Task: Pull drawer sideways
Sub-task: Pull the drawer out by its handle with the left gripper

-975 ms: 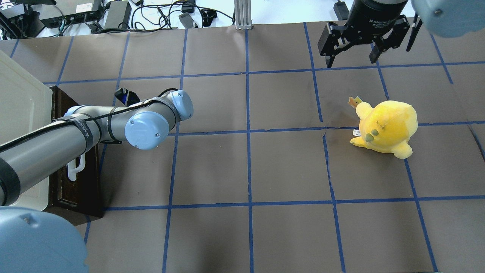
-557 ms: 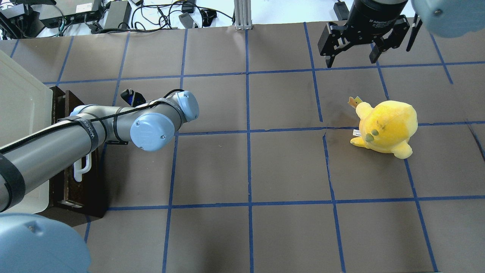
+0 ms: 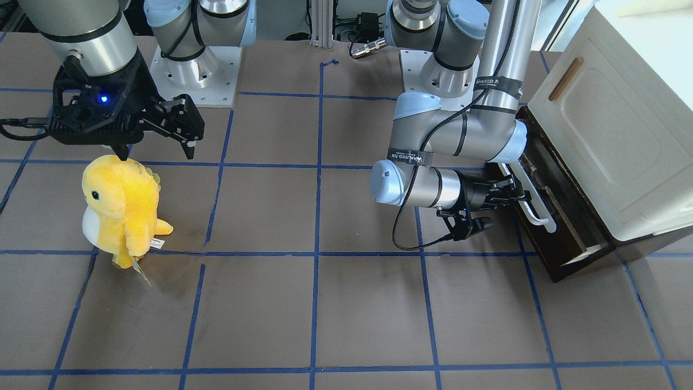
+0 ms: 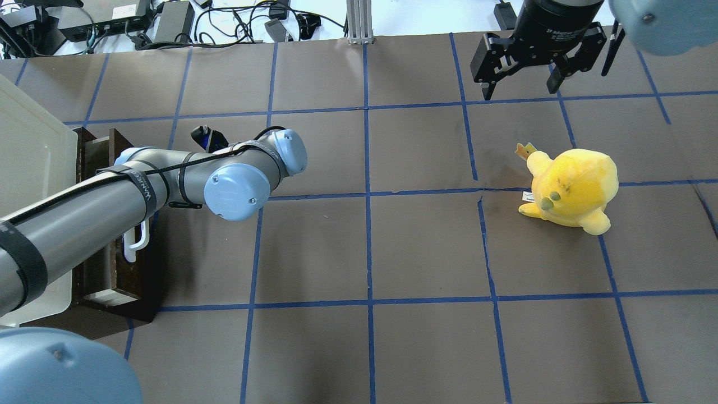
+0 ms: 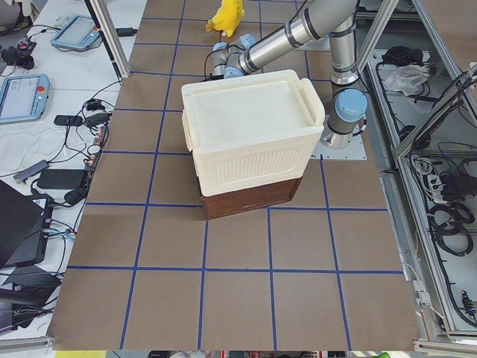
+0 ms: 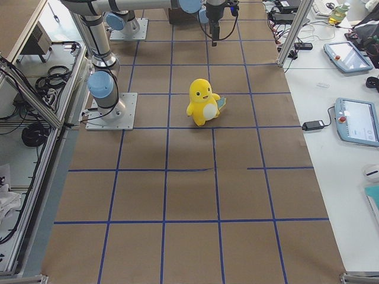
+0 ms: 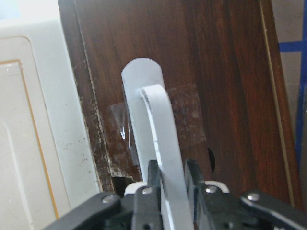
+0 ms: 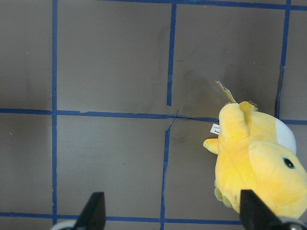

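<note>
The dark brown drawer (image 4: 112, 269) sits under a cream-white cabinet (image 4: 28, 157) at the table's left edge and stands partly pulled out, with a strip of pale interior showing. Its white bar handle (image 4: 136, 247) faces the table's middle. In the left wrist view my left gripper (image 7: 171, 177) is shut on the white handle (image 7: 160, 124) against the drawer front (image 7: 225, 86). The front-facing view shows the same grip (image 3: 511, 195) on the handle (image 3: 533, 208). My right gripper (image 4: 521, 78) hangs open and empty at the far right, above the table.
A yellow plush toy (image 4: 572, 188) stands at the right, just below my right gripper, and also shows in the right wrist view (image 8: 259, 163). The cabinet's side (image 3: 612, 124) has a small brown slot (image 3: 566, 78). Cables and power bricks (image 4: 168, 22) lie beyond the far edge.
My left arm has moved rightward toward the table's middle with the handle in its grip, and the drawer has slid further out from under the cabinet. The right arm and plush have not moved.
</note>
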`<control>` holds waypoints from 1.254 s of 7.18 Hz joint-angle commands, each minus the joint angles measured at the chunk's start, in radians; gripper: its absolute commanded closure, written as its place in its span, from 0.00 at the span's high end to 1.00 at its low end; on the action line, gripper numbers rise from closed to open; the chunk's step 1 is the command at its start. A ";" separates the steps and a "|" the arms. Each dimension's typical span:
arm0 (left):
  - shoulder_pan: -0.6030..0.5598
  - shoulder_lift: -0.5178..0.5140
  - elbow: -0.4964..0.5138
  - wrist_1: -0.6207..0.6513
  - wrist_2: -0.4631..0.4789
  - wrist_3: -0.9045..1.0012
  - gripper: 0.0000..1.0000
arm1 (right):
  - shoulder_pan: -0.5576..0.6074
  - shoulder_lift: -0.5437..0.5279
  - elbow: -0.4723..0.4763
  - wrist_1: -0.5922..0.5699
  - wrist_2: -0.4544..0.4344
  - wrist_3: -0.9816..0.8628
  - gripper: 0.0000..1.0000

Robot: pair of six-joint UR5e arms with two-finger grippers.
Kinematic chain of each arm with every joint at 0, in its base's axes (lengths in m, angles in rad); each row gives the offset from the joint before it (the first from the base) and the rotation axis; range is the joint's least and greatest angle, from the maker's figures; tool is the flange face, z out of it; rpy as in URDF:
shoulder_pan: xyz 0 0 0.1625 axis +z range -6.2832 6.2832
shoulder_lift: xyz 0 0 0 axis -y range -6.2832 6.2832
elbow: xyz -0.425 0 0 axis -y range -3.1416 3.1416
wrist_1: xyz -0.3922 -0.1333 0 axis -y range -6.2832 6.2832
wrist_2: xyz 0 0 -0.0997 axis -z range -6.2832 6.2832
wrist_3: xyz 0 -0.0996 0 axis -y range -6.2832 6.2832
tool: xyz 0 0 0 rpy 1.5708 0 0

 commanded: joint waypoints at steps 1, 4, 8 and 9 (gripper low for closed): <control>-0.021 -0.002 0.008 0.001 -0.036 0.001 0.27 | 0.000 0.000 0.000 0.000 0.000 0.000 1.00; -0.049 0.003 0.025 -0.007 -0.041 0.002 0.27 | 0.000 0.000 0.000 0.000 0.000 0.000 1.00; -0.077 0.004 0.039 -0.008 -0.041 0.004 0.28 | 0.000 0.000 0.000 0.000 0.000 0.000 1.00; -0.078 0.003 0.037 -0.010 -0.044 0.004 0.28 | 0.000 0.000 0.000 0.000 0.000 0.000 1.00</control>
